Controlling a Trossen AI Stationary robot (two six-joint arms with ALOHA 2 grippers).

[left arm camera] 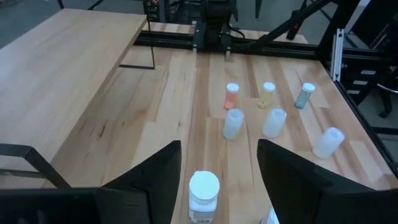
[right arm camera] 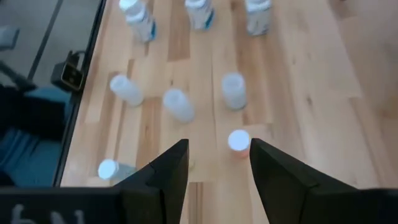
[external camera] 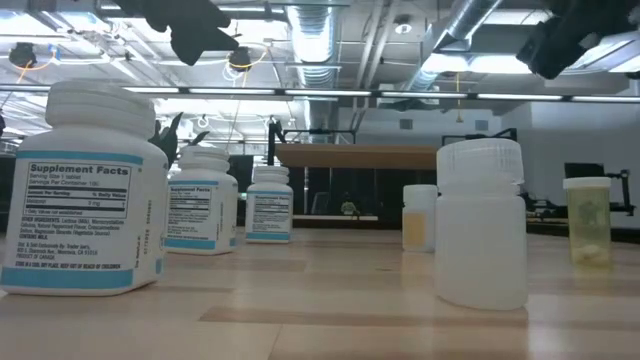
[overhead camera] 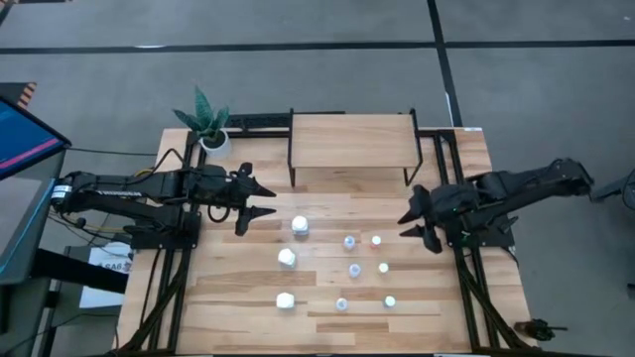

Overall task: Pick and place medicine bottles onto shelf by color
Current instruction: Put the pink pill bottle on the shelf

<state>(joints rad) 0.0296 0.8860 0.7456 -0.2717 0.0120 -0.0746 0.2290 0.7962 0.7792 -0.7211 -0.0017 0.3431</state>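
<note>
the wooden plank table (overhead camera: 238, 297) carries a light-wood shelf on black legs (overhead camera: 350, 140) at its far edge and nine small medicine bottles (overhead camera: 287, 257) mid-table. left claw (overhead camera: 260, 198) and right claw (overhead camera: 411, 225) hover with fingers apart, empty.

Count on tabletop: nine medicine bottles in total.
Three larger white bottles (overhead camera: 300, 225) with printed labels.
Three pale bluish translucent bottles (overhead camera: 349, 242).
Three smallest bottles, one each: orange-red bottle (overhead camera: 376, 240), yellowish bottle (overhead camera: 383, 268), blue-green bottle (overhead camera: 390, 301).
One light-wood shelf (overhead camera: 352, 141).
One potted plant (overhead camera: 210, 123).
</note>
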